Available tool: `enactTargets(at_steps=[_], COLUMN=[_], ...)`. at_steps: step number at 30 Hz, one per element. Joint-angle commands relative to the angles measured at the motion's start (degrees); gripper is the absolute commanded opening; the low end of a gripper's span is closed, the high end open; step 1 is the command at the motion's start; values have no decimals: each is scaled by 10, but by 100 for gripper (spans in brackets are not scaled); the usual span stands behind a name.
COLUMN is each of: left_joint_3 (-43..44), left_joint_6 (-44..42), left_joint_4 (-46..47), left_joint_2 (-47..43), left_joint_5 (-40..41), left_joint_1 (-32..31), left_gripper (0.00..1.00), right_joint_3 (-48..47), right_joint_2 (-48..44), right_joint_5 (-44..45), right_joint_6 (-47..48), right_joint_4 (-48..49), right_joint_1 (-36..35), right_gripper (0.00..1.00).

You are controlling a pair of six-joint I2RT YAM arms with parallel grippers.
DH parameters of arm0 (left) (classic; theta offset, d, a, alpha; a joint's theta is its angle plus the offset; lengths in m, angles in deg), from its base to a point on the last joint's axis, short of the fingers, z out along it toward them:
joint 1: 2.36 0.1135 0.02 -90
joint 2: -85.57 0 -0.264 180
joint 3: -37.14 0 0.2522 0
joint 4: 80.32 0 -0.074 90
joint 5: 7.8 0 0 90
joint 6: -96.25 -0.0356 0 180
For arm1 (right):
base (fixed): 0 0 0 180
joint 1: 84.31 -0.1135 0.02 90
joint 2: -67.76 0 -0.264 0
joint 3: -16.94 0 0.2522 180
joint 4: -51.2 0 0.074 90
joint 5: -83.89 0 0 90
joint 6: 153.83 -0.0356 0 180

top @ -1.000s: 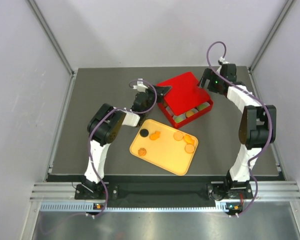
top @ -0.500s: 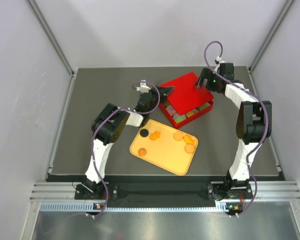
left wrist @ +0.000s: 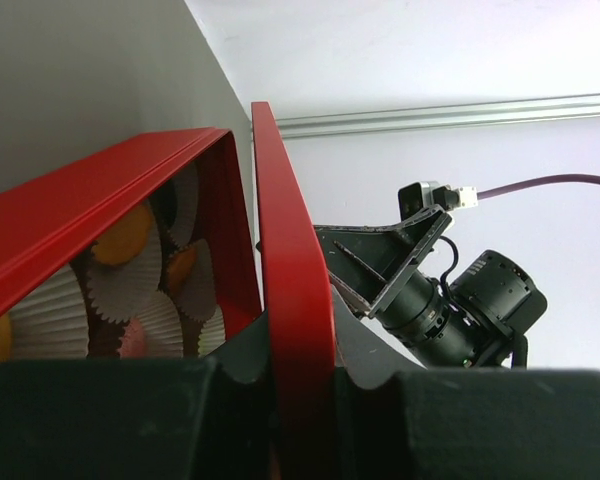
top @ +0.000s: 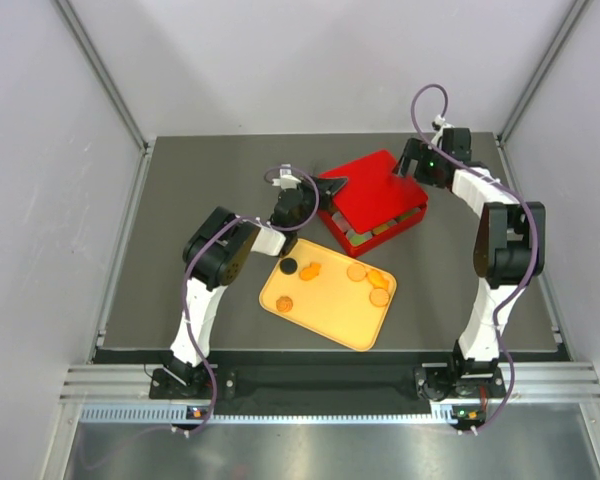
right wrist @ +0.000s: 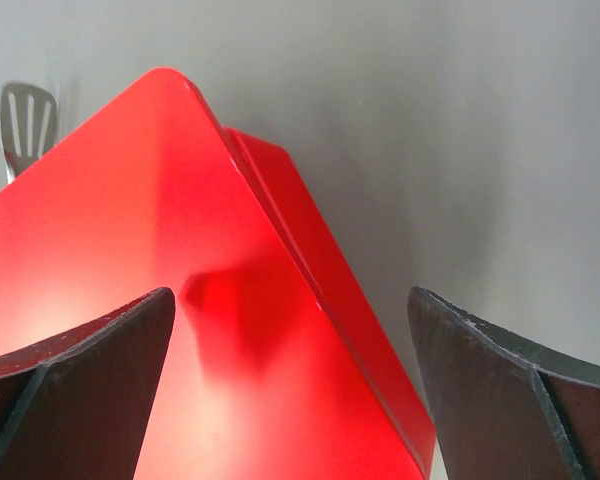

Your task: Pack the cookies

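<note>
A red lid [top: 372, 187] lies tilted over the red box [top: 352, 236], covering most of it. My left gripper [top: 327, 186] is shut on the lid's left edge; in the left wrist view [left wrist: 295, 345] the lid rim [left wrist: 285, 250] sits between its jaws. Inside the box [left wrist: 70, 215] I see orange and pink cookies [left wrist: 123, 232] in white paper cups [left wrist: 50, 315]. My right gripper [top: 417, 163] is open just above the lid's far right corner [right wrist: 130, 250]. Several orange cookies [top: 356, 271] and one black cookie [top: 289, 266] lie on the yellow tray [top: 330, 315].
The yellow tray sits just in front of the red box, near the table's middle. The dark table [top: 180, 250] is walled in by white panels at left, right and back. The right arm's camera [left wrist: 460, 310] shows beyond the lid in the left wrist view.
The lid has come down and forward over the box, hiding most of the cups and cookies. My left gripper moved with it. The right gripper stayed open at the far corner.
</note>
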Motion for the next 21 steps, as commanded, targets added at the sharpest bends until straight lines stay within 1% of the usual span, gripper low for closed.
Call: enactTargets(at_steps=[1,5,6,9,16,18,19,21], left_joint_3=[-8,-8,-7,-4,-5,-6,-7,-7], left_joint_6=[14,17,19,19,25,30,33,33], left_joint_4=[71,67,66,54,30,21,19,7], left_joint_2=[-13,-11,-11,-10,-14,-16,-18,-20], left_joint_5=[-7,-14,-16,-22,-28,-28,-29,-29], left_joint_1=[-2,-2,-3,-2,-2,0,0,-1], left_gripper=[6,8,10,15,28,31,34,36], right_joint_3=[7,16,18,21,27,28,29,29], right_joint_2=[-10,-10,-9,-6,0,1,1,3], right_joint_5=[-23,-46,-49,-56,-66,-67,-68,-69], right_joint_6=[10,3,2,-3,-5,-6,-6,-5], right_joint_4=[20,30,32,35,36,36,36,36], right_joint_1=[4,4,22,23,24,24,24,24], right_gripper=[100,100,100,100,100,100,100,100])
